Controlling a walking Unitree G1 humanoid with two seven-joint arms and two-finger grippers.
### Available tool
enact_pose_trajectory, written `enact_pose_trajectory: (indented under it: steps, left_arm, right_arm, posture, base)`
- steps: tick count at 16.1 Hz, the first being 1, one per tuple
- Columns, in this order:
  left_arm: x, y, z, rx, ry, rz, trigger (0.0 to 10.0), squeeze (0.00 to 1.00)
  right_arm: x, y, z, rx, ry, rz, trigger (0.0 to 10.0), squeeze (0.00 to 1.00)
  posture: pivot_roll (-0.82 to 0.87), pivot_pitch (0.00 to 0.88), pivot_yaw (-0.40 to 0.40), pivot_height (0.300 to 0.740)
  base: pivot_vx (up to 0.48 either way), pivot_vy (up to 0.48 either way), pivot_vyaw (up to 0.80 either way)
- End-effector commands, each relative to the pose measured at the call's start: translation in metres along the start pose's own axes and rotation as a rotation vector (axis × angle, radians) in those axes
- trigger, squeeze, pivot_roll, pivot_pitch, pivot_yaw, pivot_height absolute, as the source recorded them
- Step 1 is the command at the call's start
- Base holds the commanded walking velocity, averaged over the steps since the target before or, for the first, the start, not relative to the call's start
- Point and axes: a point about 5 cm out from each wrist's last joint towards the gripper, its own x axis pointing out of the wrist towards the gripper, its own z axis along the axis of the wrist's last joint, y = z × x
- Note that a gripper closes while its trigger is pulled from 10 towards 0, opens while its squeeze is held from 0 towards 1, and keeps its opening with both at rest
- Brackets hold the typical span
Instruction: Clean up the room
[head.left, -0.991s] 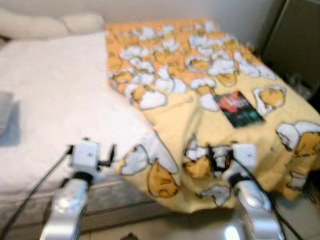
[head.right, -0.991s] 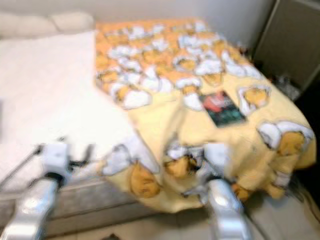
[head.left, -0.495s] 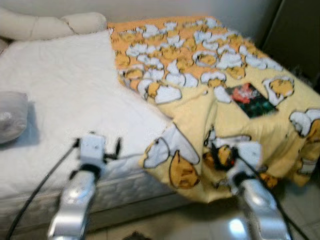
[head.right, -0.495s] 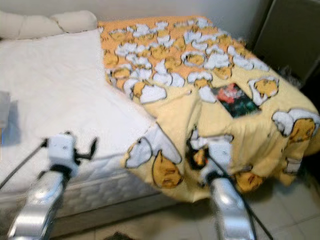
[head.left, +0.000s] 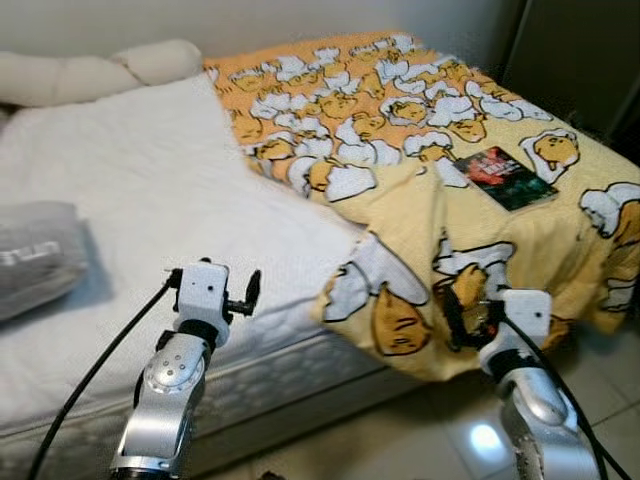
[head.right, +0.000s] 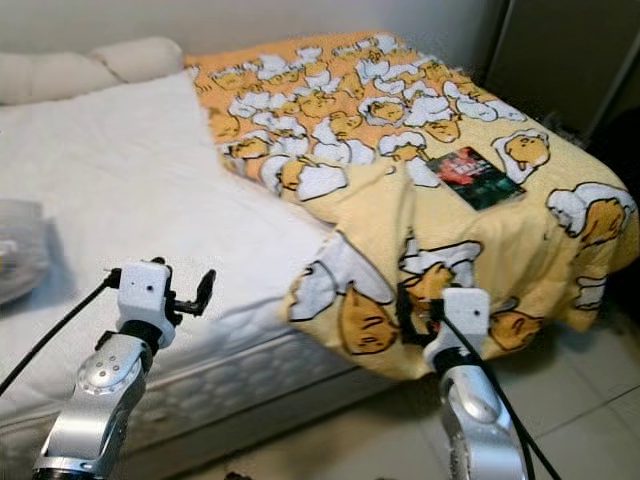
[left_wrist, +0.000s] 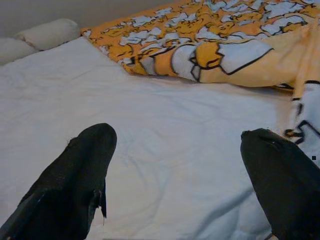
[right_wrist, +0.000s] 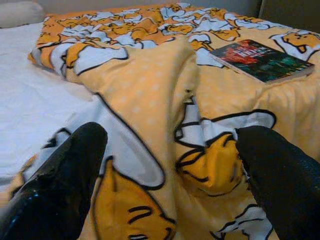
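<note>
A yellow-orange cartoon-print blanket (head.left: 430, 180) lies bunched over the right half of a bed, its corner hanging over the near edge. A dark book (head.left: 505, 178) rests on top of it, also seen as the book (right_wrist: 262, 59) in the right wrist view. My left gripper (head.left: 213, 285) hovers open over the bare white mattress (head.left: 150, 190) near the front edge, nothing between its fingers (left_wrist: 80, 170). My right gripper (head.left: 495, 315) is open just in front of the blanket's hanging fold (right_wrist: 165, 125), and its fingers (right_wrist: 75, 165) hold nothing.
A grey pillow (head.left: 35, 258) lies at the mattress's left. Cream pillows (head.left: 100, 70) line the head of the bed. A dark cabinet (head.left: 580, 60) stands at the back right. Pale tiled floor (head.left: 420, 440) runs along the bed's near side.
The camera has swung and steadied, so the picture is sharper and the grey pillow has come into view at the left. The blanket and book lie as before.
</note>
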Motion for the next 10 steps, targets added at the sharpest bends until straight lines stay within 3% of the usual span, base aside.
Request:
enact_pose_trajectory:
  steps: [1, 6, 10]
  left_arm:
    - [-0.003, 0.005, -0.005, 0.001, 0.015, 0.011, 10.0, 0.0]
    - [-0.015, 0.013, -0.009, -0.014, 0.011, 0.058, 10.0, 0.0]
    - [-0.023, 0.016, -0.01, -0.024, 0.006, 0.068, 10.0, 0.0]
  right_arm:
    - [0.0, 0.004, 0.005, -0.006, -0.02, 0.012, 10.0, 0.0]
    - [-0.006, 0.008, 0.003, -0.002, -0.027, -0.026, 10.0, 0.0]
    - [-0.006, 0.012, 0.002, -0.039, -0.03, 0.025, 10.0, 0.0]
  posture:
    - [-0.07, 0.0, 0.075, 0.74]
    - [-0.05, 0.0, 0.063, 0.74]
    - [-0.04, 0.0, 0.061, 0.74]
  base:
    - [0.0, 0.292, 0.0]
    - [0.0, 0.299, 0.0]
    - [0.0, 0.3, 0.0]
